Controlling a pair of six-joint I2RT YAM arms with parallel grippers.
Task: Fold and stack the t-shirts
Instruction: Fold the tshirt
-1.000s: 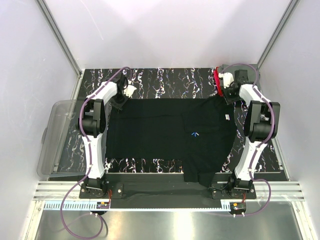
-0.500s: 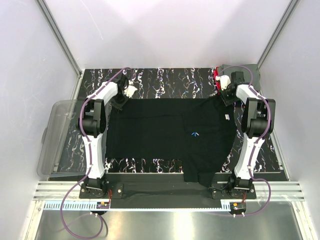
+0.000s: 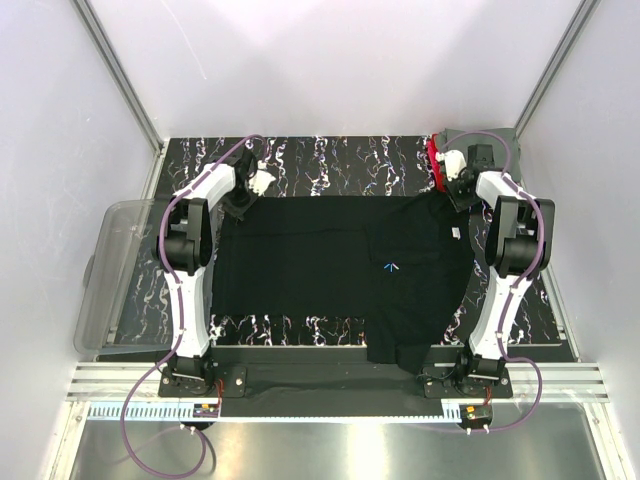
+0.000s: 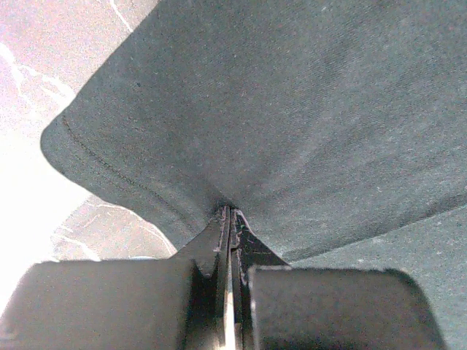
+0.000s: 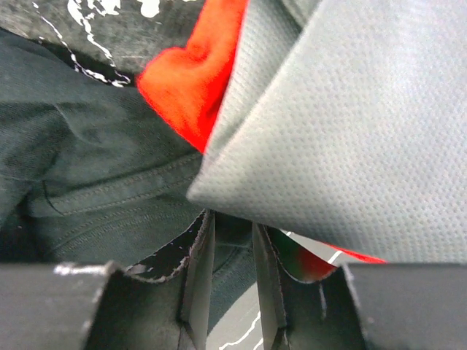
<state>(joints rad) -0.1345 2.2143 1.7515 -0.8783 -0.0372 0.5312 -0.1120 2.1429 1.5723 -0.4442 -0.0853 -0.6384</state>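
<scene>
A black t-shirt point(image 3: 330, 265) lies spread flat across the marbled table, with a small blue logo and a white tag. My left gripper point(image 3: 243, 197) is at the shirt's far left corner. In the left wrist view it point(image 4: 230, 213) is shut on a pinch of the black cloth point(image 4: 292, 109). At the far right corner, my right gripper point(image 3: 458, 188) is over the black cloth point(image 5: 87, 160) with narrowly parted jaws point(image 5: 232, 222). A folded grey t-shirt point(image 5: 350, 131) and a red one point(image 5: 197, 73) press right against its fingertips.
A clear plastic bin point(image 3: 110, 270) hangs off the table's left edge. The folded stack point(image 3: 436, 160) sits in the back right corner against the frame post. The shirt's lower part drapes over the near edge between the arm bases.
My right gripper shifted slightly left, then back toward the folded stack. The left arm and the shirt's outline have barely changed.
</scene>
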